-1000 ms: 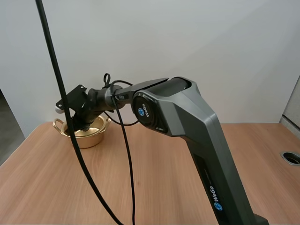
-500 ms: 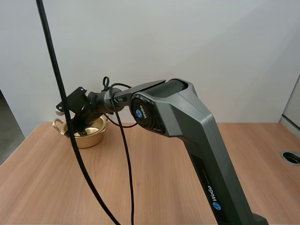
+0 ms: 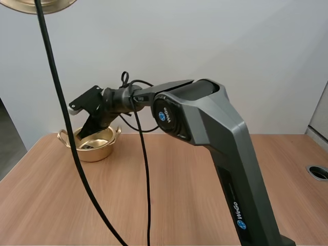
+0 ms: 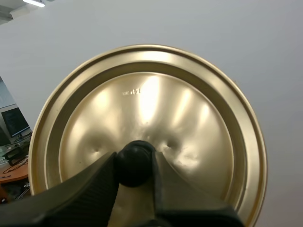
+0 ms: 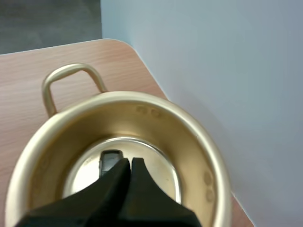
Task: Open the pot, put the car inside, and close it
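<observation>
The left gripper was clenched on the black knob of the golden lid, one finger pressed to each side of it. It held the lid up in the air, well clear of the pot, with the lid's top face turned toward the wrist camera. The golden pot stood open near the far left corner of the wooden table, close to the wall, with one loop handle turned toward the table's edge. The right arm reached across to it, and the right gripper hung over the pot's open mouth, pointing down into it. Its two fingers lay closed together as one dark wedge and grasped nothing. On the pot's shiny bottom, just under those tips, lay a small dark grey object. The fingertips partly hid it, so it could not be told for certain as the car.
</observation>
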Tool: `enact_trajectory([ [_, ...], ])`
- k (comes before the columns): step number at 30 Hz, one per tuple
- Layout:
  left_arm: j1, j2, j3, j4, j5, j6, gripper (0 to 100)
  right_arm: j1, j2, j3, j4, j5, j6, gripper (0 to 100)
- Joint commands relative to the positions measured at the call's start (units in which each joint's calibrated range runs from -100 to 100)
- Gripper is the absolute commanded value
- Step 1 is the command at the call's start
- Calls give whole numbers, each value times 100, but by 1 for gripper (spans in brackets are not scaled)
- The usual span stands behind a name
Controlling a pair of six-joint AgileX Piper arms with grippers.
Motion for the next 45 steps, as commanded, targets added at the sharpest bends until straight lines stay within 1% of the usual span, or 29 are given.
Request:
enact_trajectory([
  [1, -3, 79, 5, -1, 106, -65, 0, -148, -335, -4, 3, 126, 102, 0],
  [4, -3, 215, 5, -1, 240, -63, 0, -379, -779, -4, 3, 562, 182, 0],
  [8, -3, 517, 5, 81, 795, -35, 0, -698, -1289, -4, 3, 1566, 264, 0],
  [13, -3, 911, 561, 147, 693, -35, 0, -1102, -1871, -4, 3, 2888, 264, 0],
  [16, -3, 1129, 1197, 147, 170, -19, 0, -1342, -2250, -4, 3, 3458, 264, 0],
  [22, -3, 1743, 2459, -135, -1832, 232, 0, -1719, -3030, -4, 3, 4350, 264, 0],
  [25, -3, 2228, 2710, -500, -1937, 607, 0, -1835, -3440, -4, 3, 4648, 245, 0],
  [28, -3, 2744, 2737, -944, -1996, 939, 0, -1913, -3881, -4, -9, 4827, 245, 0],
  [30, -3, 3071, 2737, -1184, -2244, 1103, 0, -1962, -4139, -4, -53, 4891, 245, 0],
  [35, -3, 3752, 2737, -1171, -2805, 1344, 0, -1970, -4809, -4, -527, 4912, 245, 0],
  [45, -3, 4682, 2645, -1214, -3351, 1741, 0, -1970, -5834, -4, -905, 4912, 288, 0],
])
